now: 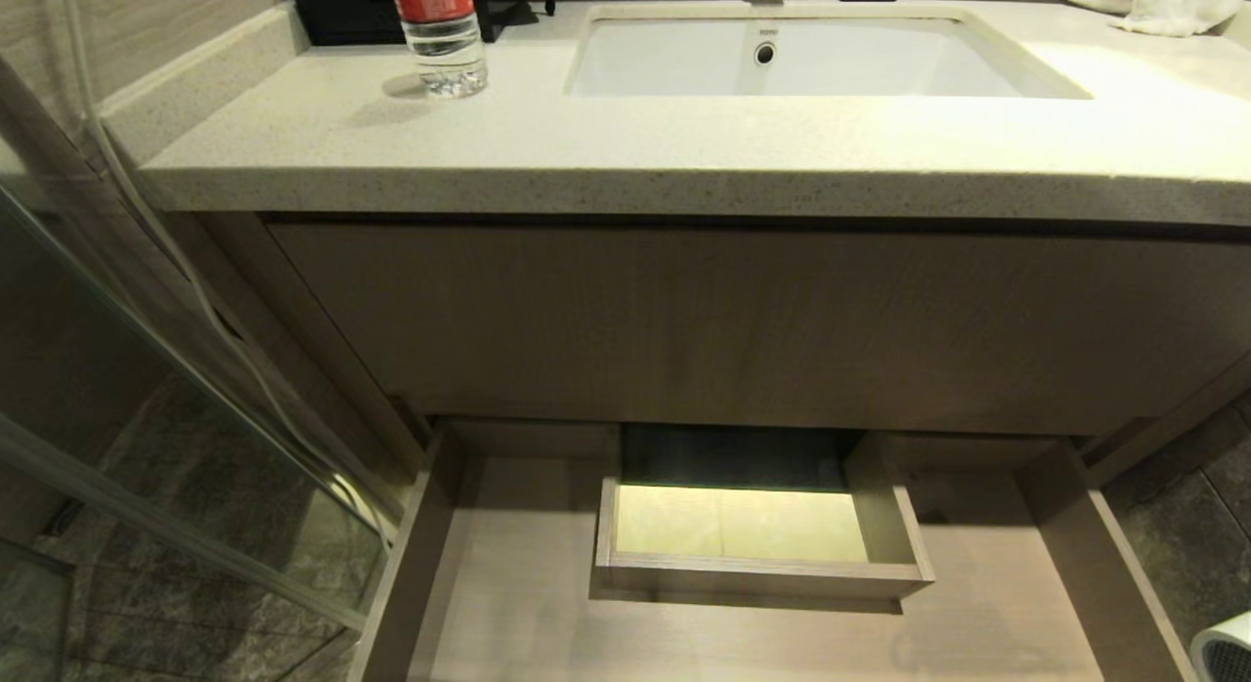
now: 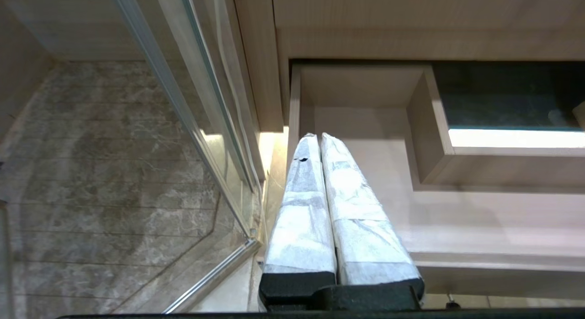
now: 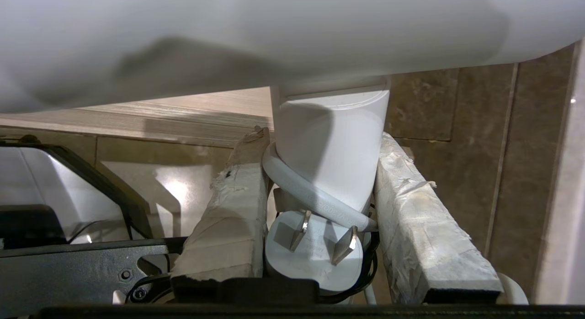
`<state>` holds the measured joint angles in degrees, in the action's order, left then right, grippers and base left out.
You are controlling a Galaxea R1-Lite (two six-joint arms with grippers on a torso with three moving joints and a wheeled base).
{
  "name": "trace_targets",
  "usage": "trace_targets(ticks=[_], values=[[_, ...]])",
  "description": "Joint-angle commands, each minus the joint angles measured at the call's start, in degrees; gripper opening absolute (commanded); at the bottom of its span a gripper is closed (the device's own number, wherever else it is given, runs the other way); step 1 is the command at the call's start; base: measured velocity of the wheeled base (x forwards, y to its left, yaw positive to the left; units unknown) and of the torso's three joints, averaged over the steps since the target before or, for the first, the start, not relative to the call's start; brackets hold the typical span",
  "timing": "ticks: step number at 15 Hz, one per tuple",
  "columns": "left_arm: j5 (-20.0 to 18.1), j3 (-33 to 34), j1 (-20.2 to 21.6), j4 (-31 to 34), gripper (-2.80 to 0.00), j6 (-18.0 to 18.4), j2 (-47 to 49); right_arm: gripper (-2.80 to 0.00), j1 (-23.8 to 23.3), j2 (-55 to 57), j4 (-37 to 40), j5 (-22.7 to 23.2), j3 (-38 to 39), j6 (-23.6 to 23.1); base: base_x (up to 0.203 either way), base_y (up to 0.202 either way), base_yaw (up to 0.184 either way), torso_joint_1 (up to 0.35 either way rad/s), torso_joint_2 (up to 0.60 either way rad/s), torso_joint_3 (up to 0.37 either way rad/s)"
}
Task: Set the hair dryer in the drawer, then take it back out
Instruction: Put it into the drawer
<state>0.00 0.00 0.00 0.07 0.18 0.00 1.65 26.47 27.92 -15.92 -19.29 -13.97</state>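
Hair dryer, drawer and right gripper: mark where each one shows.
hair dryer (image 3: 331,145): right wrist view, on the white handle clamped in the gripper.
drawer (image 1: 528,604): head view, on the bare pale floor left of the boxed cutout.
right gripper (image 3: 322,143): right wrist view, between its two taped fingertips.

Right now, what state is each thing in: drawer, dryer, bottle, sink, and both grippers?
drawer: pulled open, nothing in the part seen
dryer: held by its handle, outside the drawer, cord wound round the handle
right gripper: shut on the dryer
left gripper: shut, empty
bottle: upright on the counter
sink: empty
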Motion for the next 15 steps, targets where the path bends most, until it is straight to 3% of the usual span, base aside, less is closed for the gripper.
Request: trace_targets(ticks=[1,6,8,11,15], values=[[0.0,0.0,0.0,0.01,-2.8,-0.01,0.0,-2.8,0.04,-0.2,0.03,-0.06,-0.5,-0.09,0.0,0.0,0.0,-0.073,0.46,0.388],[0.0,0.0,0.0,0.01,-2.8,-0.01,0.0,-2.8,0.34,3.26,-6.52,-0.19,-1.08,-0.71,0.0,0.0,0.0,-0.019,0.13,0.105],[0.0,0.0,0.0,0.01,-2.8,-0.01,0.0,-2.8,0.41,7.67,-7.98,-2.35,0.13,-0.55,0.0,0.0,0.0,0.0,0.0,0.0],[0.0,0.0,0.0,0.01,-2.8,-0.01,0.0,-2.8,0.57,18.56,-12.14,-3.96,2.15,0.22,0.0,0.0,0.0,0.0,0.0,0.0],[0.0,0.0,0.0,0.01,-2.8,-0.01,0.0,-2.8,0.59,39.45,-25.63,-4.62,1.48,1.06,0.0,0.0,0.0,0.0,0.0,0.0]])
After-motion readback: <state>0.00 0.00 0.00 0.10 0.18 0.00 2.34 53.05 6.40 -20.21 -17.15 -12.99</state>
